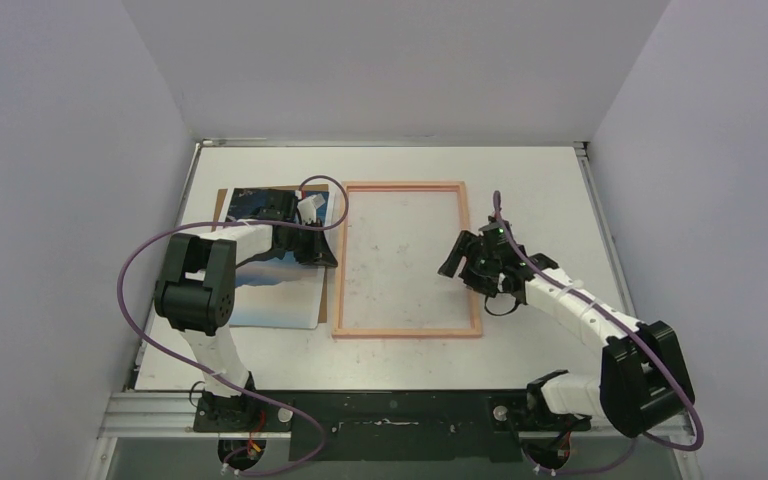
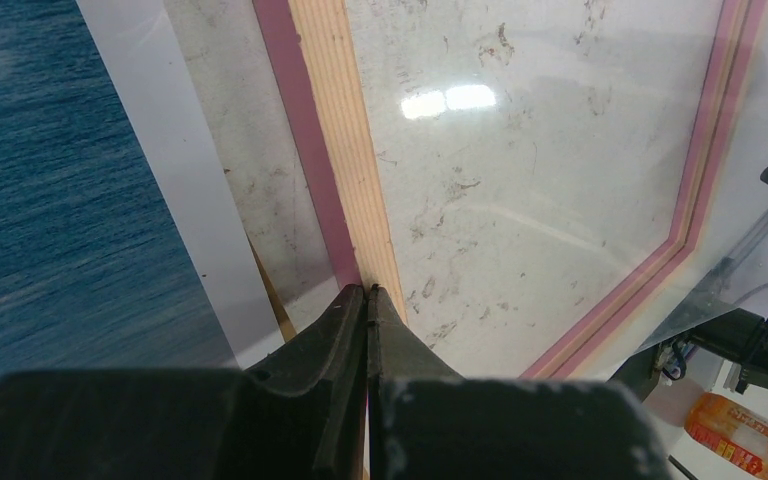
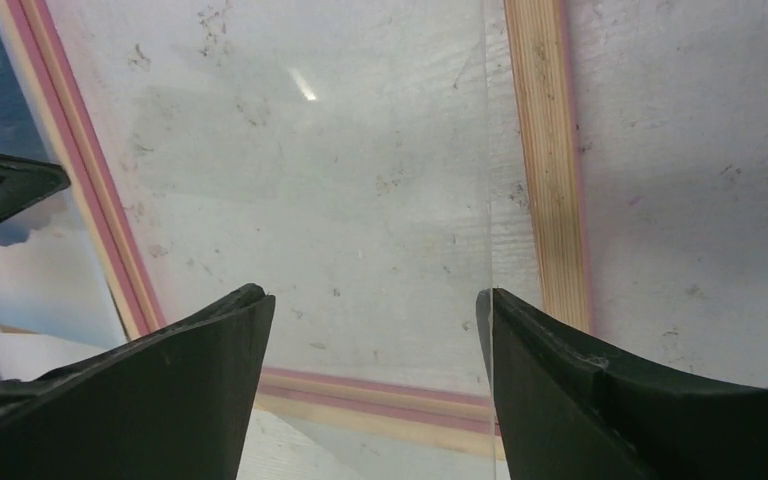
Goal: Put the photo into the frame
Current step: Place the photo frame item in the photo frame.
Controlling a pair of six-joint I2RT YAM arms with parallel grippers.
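Observation:
The photo (image 1: 270, 295), deep blue with pale clouds at its near end, lies left of the frame, partly under my left arm; it also shows in the wrist views (image 2: 50, 180) (image 3: 20, 270). The pink and pale-wood frame (image 1: 405, 329) lies flat mid-table. A clear pane (image 3: 380, 150) lies over the frame's opening, its edge running past my right fingertip (image 3: 500, 310). My left gripper (image 2: 370, 290) is shut, tips at the frame's left rail (image 2: 335, 120); nothing shows between them. My right gripper (image 1: 458, 258) stands open above the frame's right rail (image 3: 545, 180).
A brown backing board (image 1: 222, 205) lies under the photo, its corner showing at the far left. White walls enclose the table on three sides. A black rail (image 1: 400, 410) with both arm bases runs along the near edge.

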